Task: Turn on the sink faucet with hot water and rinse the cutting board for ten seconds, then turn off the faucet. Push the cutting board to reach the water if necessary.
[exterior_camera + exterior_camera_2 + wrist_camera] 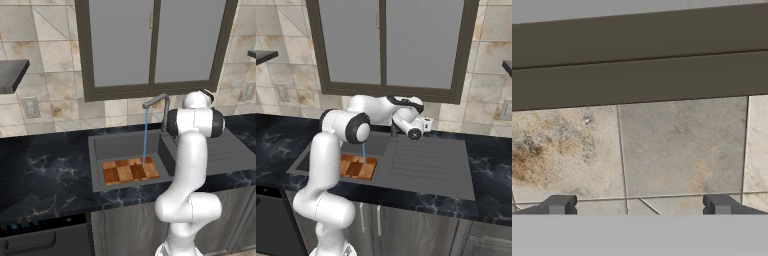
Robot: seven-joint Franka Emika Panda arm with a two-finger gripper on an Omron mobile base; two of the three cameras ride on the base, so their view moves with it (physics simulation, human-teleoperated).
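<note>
The sink faucet (163,113) stands behind the dark grey sink (125,142), its spout angled left over the basin. The water (145,136) falls as a thin blue stream onto the right part of the checkered cutting board (131,170), which lies flat on the basin floor. From the right base view the cutting board (358,167) and the water (363,150) show past my forearm. My gripper (425,123) hovers by the faucet's base, above the back of the drainboard (426,160). In the hand view the gripper (639,206) faces the tiled wall, open, with nothing between its fingers.
A dark-framed window (152,45) sits above the faucet. Black marbled countertop (45,170) runs on both sides of the sink. A wall outlet (30,107) is at the left, and a dark appliance front (40,240) sits below the counter there.
</note>
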